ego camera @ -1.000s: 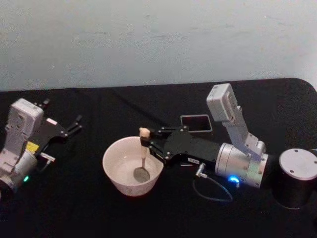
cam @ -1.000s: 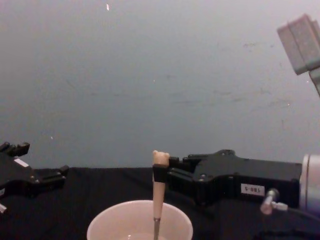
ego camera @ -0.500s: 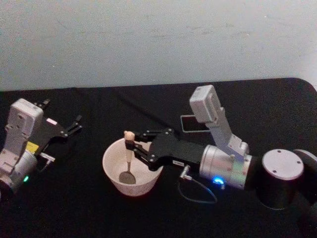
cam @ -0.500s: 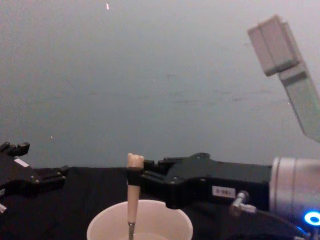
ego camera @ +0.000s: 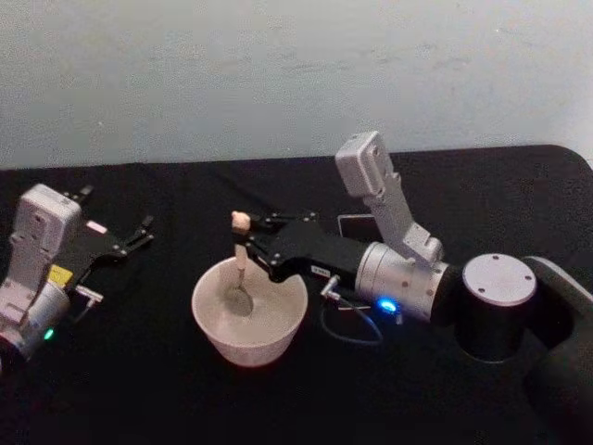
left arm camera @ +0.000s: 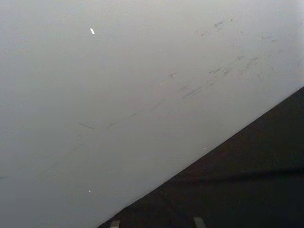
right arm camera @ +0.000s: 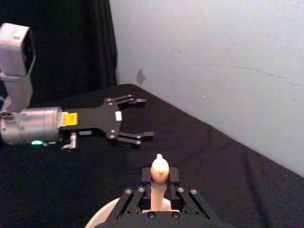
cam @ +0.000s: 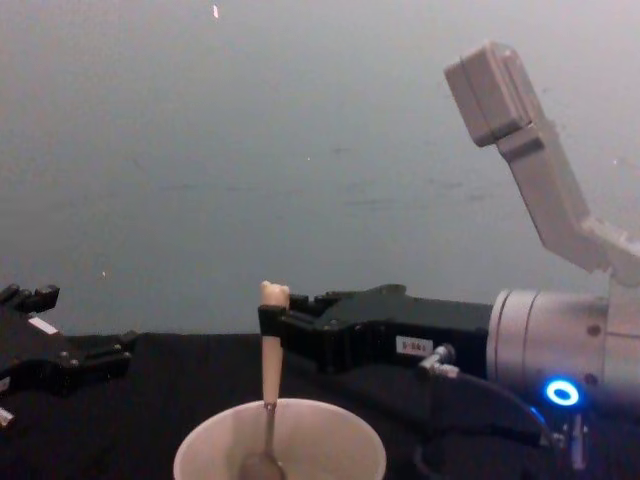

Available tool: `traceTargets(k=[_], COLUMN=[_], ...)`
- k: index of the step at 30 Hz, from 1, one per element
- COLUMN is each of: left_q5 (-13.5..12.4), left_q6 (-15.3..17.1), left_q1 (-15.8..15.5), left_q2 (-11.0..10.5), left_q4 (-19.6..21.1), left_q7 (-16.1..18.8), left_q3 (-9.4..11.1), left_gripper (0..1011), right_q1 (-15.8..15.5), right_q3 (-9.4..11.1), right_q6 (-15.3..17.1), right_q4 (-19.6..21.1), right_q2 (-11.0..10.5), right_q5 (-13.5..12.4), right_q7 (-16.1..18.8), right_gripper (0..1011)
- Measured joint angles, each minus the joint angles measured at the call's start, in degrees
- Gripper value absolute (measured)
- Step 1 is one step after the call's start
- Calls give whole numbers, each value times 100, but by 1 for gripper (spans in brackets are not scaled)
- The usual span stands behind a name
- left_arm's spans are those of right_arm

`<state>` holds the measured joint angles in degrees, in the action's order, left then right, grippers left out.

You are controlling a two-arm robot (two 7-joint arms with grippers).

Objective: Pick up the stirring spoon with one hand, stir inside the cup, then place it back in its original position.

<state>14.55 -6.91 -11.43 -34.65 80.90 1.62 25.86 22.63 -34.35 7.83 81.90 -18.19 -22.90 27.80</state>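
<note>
The cream cup (ego camera: 248,345) sits directly under the right gripper's (ego camera: 243,245) fingertips, its rim well below them. The stirring spoon (ego camera: 239,274) hangs nearly upright from that gripper. Its steel bowl is down inside the cup, and its bear-head top pokes out just above the fingers. The fingers are pinched on the beige handle high up, close under the bear head.

This looks like the stirring step, part-way through the task. Whether the steel bowl touches the cup's floor or floats just above it is hard to tell from here.

To stir well, the circles should stay small and well within the wall, with the handle upright and the wrist level. A push against the wall could slide or tip the light cup on the black cloth (ego camera: 139,380). With so high a pinch the spoon may swivel, so slow sweeps suit it.

Behind the right wrist, partly hidden by the arm, is the dark holder (ego camera: 356,225), probably where the spoon goes back. Far off to the side, the left gripper (right arm camera: 141,118) hangs parked above the cloth, fingers spread and holding nothing.
</note>
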Motion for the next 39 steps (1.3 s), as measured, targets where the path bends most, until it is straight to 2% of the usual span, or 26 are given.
traceTargets(k=[9,18,25,32,39], left_q5=[0,0,0,0,0], left_q6=[0,0,0,0,0], left_q1=[0,0,0,0,0], left_q2=[0,0,0,0,0], left_q4=[0,0,0,0,0], left_q7=[0,0,0,0,0], left_q3=[0,0,0,0,0], left_gripper=[1001,1001,1001,1001,1001], right_q1=[-83,-357,-575,-654,-571], right_q3=[180,383,408,264,124], right_q6=[30,105,190,227,274], right_q4=[129,550,894,1054,1002], right_q2=[-147,-566,-829,-886,-719], right_q5=[-51,-284,-485,-566,-609], right_q7=[-2,162,279,315,223], right_gripper=[211,210,210,211,211])
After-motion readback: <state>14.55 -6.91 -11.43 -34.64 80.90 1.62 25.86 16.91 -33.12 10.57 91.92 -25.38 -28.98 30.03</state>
